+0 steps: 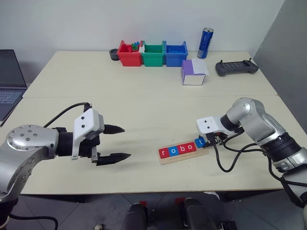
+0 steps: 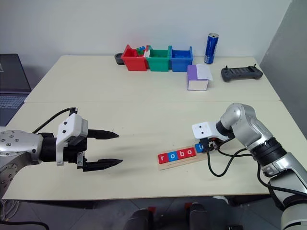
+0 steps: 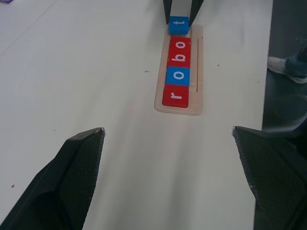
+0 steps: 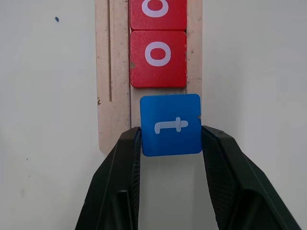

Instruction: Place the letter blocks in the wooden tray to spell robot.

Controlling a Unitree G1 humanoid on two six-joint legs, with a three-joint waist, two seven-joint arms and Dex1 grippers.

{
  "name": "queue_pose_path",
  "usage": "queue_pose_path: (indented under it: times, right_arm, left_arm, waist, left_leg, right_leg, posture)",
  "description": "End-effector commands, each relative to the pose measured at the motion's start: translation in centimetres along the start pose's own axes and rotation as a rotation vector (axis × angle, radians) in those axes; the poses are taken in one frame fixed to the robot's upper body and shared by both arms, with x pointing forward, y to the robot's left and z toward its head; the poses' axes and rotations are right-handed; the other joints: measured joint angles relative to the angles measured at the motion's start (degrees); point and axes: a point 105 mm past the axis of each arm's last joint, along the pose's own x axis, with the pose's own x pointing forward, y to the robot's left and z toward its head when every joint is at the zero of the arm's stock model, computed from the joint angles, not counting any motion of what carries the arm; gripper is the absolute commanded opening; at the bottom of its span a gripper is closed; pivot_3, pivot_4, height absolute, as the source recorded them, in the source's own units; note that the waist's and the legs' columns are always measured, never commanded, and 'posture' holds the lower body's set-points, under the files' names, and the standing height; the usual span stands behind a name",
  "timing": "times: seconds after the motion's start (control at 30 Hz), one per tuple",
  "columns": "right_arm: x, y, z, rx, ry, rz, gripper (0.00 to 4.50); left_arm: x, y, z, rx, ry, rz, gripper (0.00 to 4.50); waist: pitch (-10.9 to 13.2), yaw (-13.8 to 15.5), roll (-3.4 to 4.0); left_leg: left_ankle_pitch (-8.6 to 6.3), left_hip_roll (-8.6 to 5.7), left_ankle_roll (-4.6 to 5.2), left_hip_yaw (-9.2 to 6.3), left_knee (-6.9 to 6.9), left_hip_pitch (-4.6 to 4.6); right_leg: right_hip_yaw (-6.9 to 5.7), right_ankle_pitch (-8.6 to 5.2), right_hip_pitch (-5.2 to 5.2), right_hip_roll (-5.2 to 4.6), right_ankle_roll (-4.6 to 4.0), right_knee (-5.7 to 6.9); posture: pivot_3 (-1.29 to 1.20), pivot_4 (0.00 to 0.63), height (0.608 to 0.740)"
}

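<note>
The right gripper (image 4: 170, 143) is clamped on the blue t block (image 4: 171, 124), one black finger on each side of it, at the right end of the wooden tray (image 1: 165, 160), low and right of centre in the head views. Four blocks already sit in the tray: a red r (image 3: 175, 95), a blue o (image 3: 178, 75), a red b (image 3: 180, 57) and a red o (image 4: 159, 58). The last step seems to be seating the t. It should be lined up square with the red o beside it, lowered flat into the groove and only then released. Whether it already rests on the wood is hard to tell.

The tray's end lies just past the t, so there is little room to overshoot. The table (image 1: 144, 110) around it is bare. The left gripper (image 1: 111, 143) hovers wide open and empty at lower left, well apart from the tray.
</note>
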Motion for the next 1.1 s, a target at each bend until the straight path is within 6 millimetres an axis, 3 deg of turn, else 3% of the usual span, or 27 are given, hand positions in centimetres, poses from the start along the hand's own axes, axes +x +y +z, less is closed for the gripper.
queue_pose_path:
  times: [0.03, 0.6, 0.97, 1.1]
  right_arm:
    - [-0.3, 0.3, 0.5, -0.036, -0.003, 0.017, 1.46]
    - [0.3, 0.8, 0.5, -0.020, -0.008, 0.047, 1.46]
    - [0.6, -0.4, 0.7, 0.026, -0.015, 0.001, 1.46]
    - [0.5, -0.1, 0.8, 0.018, -0.020, 0.013, 2.74]
  left_arm:
    - [-0.1, -0.2, 0.6, 0.030, -0.013, 0.000, 4.50]
    - [0.0, -0.2, 0.5, 0.030, -0.015, 0.001, 4.50]
    - [0.0, -0.2, 0.6, 0.032, -0.016, 0.000, 4.50]
    - [0.1, -0.3, 0.6, 0.032, -0.016, -0.001, 4.50]
  waist:
    - [0.0, 0.0, 0.00]
    - [0.0, 0.0, 0.00]
    - [0.0, -0.2, -0.01]
    - [0.0, -0.2, -0.01]
  left_leg:
    - [0.00, 0.00, 0.00, 0.00, 0.00, 0.00]
    - [0.00, 0.00, 0.00, 0.00, 0.00, 0.00]
    - [0.00, 0.00, 0.00, 0.00, 0.00, 0.02]
    - [0.00, 0.02, 0.00, 0.00, 0.00, 0.03]
  right_leg:
    - [0.00, 0.00, 0.00, 0.00, 0.00, 0.00]
    - [0.00, 0.00, 0.00, 0.00, 0.00, 0.00]
    - [0.00, 0.00, 0.00, 0.01, 0.00, 0.01]
    - [0.00, 0.00, 0.00, 0.02, 0.00, 0.04]
  posture:
    - [0.00, 0.150, 0.740]
    - [0.00, 0.150, 0.740]
    - [0.00, 0.150, 0.740]
    - [0.00, 0.150, 0.740]
